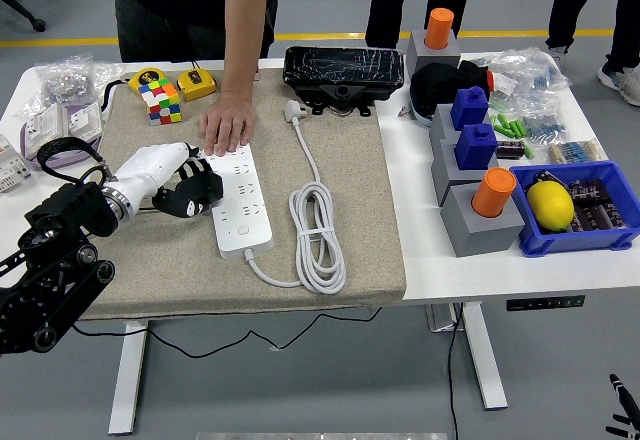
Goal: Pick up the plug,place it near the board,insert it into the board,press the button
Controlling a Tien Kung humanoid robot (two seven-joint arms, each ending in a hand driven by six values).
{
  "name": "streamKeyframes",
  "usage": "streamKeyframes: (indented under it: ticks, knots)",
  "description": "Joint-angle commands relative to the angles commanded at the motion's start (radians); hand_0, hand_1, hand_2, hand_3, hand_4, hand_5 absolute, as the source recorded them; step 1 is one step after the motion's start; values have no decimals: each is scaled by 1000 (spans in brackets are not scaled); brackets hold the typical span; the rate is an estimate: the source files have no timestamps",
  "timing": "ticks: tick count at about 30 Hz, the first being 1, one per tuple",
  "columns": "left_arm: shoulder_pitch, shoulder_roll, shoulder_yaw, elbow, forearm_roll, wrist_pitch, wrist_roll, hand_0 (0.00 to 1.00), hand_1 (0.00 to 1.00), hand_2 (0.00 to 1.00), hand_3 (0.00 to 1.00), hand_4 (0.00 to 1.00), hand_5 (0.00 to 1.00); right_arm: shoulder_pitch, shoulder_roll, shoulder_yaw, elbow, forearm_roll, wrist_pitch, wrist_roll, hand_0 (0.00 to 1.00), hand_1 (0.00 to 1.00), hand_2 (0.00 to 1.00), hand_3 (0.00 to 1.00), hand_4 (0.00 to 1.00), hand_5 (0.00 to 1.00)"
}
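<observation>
White plastic is what most of this job comes down to: the strip's own plug [293, 111] is lying at the far side of the grey mat [355, 210], just in front of the black box [345, 73], well apart from the robot's left hand [185, 192], with its cord [318, 230] running toward the near edge, bunching into a loose coil and curving back into the near end of the power strip [240, 200]. I am judging the plug to be light, hard and a bit slick, so fingers would do best pinching its flat sides behind the prongs rather than tugging the cord, which looks soft and floppy and would likely be dragging and twisting the plug as it lifts. The strip itself seems light enough to be sliding under a push, and a person's hand [228, 126] is pressing down on its far end, steadying it. The left hand is sitting just left of the strip, its dark fingers [200, 188] curling inward at the strip's left edge and gripping a black plug; whether they are actually touching the strip I cannot tell. The right arm is showing only the tip of its gripper, at the bottom right corner of the view. A colourful puzzle cube [160, 98] is resting at the mat's far left corner.
</observation>
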Motion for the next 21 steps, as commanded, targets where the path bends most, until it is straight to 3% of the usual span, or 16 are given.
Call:
streamKeyframes:
  ticks: [19, 21]
  knots:
    - [-8, 2, 0, 7, -18, -11, -8, 747, 483, 430, 520, 769, 2, 4, -2, -3, 0, 4, -1, 4, 998, 856, 768, 837, 998, 998]
    - [-8, 2, -1, 8, -24, -12, -9, 787, 513, 459, 528, 768, 2, 5, -2, -1, 0, 3, -2, 6, 998, 856, 768, 837, 998, 998]
